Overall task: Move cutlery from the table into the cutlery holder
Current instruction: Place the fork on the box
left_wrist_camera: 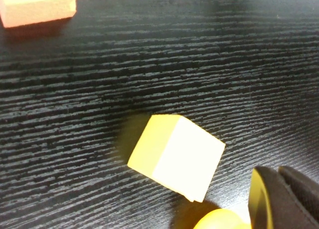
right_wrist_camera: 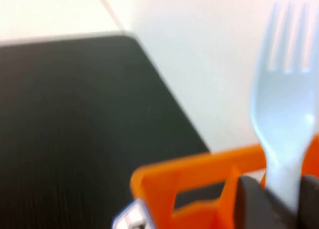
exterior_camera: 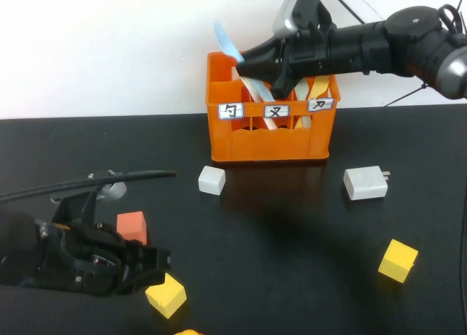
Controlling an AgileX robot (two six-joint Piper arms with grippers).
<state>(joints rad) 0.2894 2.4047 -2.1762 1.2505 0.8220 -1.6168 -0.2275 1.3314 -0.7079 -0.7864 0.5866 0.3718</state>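
Observation:
My right gripper (exterior_camera: 281, 76) hangs over the orange cutlery holder (exterior_camera: 270, 141) at the back of the black table (exterior_camera: 292, 233). It is opening around the pale light-blue fork (exterior_camera: 228, 43), which is tilted with its tines up and to the left and its handle down in the crate's middle part. In the right wrist view the fork (right_wrist_camera: 284, 104) stands between the dark fingers of the right gripper (right_wrist_camera: 279, 194), just above the crate's rim (right_wrist_camera: 189, 174). My left gripper (exterior_camera: 157, 266) hangs still at the front left, shut and empty; it also shows in the left wrist view (left_wrist_camera: 284, 189).
Other cutlery stands in the crate, with a yellow piece (exterior_camera: 319, 87) on its right. Loose blocks lie about: a white cube (exterior_camera: 211, 179), a white plug-shaped block (exterior_camera: 365, 182), a small orange cube (exterior_camera: 132, 225), a yellow cube (exterior_camera: 398, 260), and another yellow cube (exterior_camera: 166, 295) by my left gripper.

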